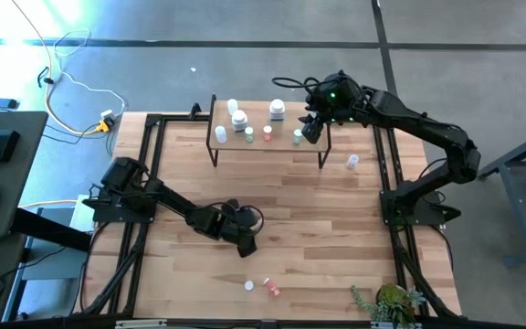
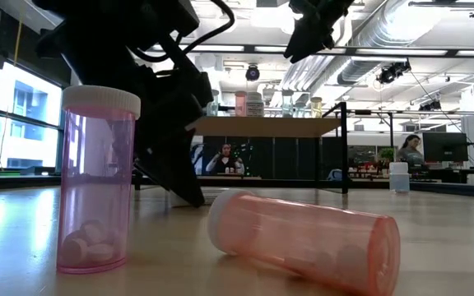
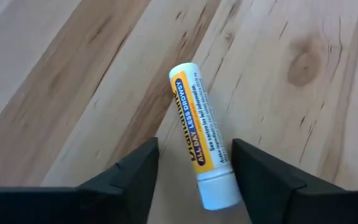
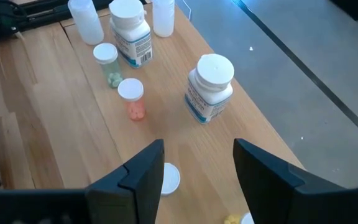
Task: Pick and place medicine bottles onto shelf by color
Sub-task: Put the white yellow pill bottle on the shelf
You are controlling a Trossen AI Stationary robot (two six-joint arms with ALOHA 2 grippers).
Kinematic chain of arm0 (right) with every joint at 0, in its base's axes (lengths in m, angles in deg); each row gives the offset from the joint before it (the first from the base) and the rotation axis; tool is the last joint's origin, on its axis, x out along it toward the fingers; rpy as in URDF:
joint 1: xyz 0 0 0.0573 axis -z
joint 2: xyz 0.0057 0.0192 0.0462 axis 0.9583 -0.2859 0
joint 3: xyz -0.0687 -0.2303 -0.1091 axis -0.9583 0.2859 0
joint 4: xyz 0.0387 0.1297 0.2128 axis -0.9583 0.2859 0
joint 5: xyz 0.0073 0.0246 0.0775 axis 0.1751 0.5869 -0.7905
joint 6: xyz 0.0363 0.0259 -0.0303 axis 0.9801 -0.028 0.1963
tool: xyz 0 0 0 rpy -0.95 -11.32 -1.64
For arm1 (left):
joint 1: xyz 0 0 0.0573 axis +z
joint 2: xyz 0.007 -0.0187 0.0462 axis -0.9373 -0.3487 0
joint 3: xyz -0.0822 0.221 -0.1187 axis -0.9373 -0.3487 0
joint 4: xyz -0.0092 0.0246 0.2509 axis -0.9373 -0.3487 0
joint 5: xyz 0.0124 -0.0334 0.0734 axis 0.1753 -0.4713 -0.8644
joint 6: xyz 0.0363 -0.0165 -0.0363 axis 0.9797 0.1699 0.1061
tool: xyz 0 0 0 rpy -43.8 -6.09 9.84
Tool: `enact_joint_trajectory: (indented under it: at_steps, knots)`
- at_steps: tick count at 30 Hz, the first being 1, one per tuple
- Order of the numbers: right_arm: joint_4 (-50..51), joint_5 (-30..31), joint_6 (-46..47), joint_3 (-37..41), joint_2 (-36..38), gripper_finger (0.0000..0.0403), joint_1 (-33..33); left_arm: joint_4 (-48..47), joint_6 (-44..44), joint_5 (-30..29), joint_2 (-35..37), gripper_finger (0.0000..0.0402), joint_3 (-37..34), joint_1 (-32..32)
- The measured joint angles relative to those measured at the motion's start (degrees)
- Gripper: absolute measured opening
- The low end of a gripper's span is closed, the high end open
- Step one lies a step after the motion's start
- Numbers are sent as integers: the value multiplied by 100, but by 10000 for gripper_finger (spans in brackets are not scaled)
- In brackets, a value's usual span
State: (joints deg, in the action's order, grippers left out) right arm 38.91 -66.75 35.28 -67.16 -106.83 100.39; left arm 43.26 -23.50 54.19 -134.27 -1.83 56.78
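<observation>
Left hand [image 3: 191, 171] open around a lying white-and-yellow labelled tube [image 3: 199, 134] on the wooden worktop [image 1: 318, 210].
Right hand [image 4: 194, 165], open, hovers above the small light-wood shelf [image 1: 286, 144], which carries eight bottles; two pink vials [image 2: 97, 181] sit apart.

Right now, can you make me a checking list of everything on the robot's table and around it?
Surface: wooden table, no spills seen.
Job's things: shelf holds several bottles; yellow-labelled tube lies on the table; pink vial stands, another pink vial lies on its side; one clear bottle stands right of the shelf.
Clutter: small plant at the table's corner.
Hands: left hand open either side of the tube; right hand open above the shelf.
Cables: yellow and white cables on the floor.
Surroundings: seated people in the room behind.
</observation>
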Motion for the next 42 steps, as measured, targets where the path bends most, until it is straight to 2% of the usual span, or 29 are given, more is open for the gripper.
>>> enact_joint_trajectory:
  at_steps: [11,15,25,31,42]
  knots:
    - [91,-205,-75,0,0,184,-4,-15,292,303,6,86,-2,4]
    - [292,-319,-95,0,0,184,-4,-54,481,336,97,64,-19,7]
    - [735,-1016,-64,0,0,184,-36,-486,1134,209,582,75,-37,89]
    - [844,-1845,60,0,0,184,-241,-730,1819,6,941,69,-33,79]
    - [846,-2936,624,0,0,184,-883,-671,4143,-1080,1746,71,-26,85]
